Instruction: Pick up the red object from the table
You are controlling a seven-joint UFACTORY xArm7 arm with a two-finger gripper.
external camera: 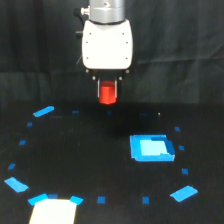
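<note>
Red-orange and bright, the red object (107, 94) is sitting between the fingers (107, 91), whose dark tips are showing on either side of it, closed in against its flanks. It is hanging under the white wrist housing (107, 44), apparently clear of the black table (90, 150), though the gap beneath is hard to judge. Below the fingers and toward the exterior view's right, a pale square edged in blue is lying well apart; blue tape marks (43, 111) are dotting the table around. The lift looks to be underway; the next move is calling for a steady grip while rising.
</note>
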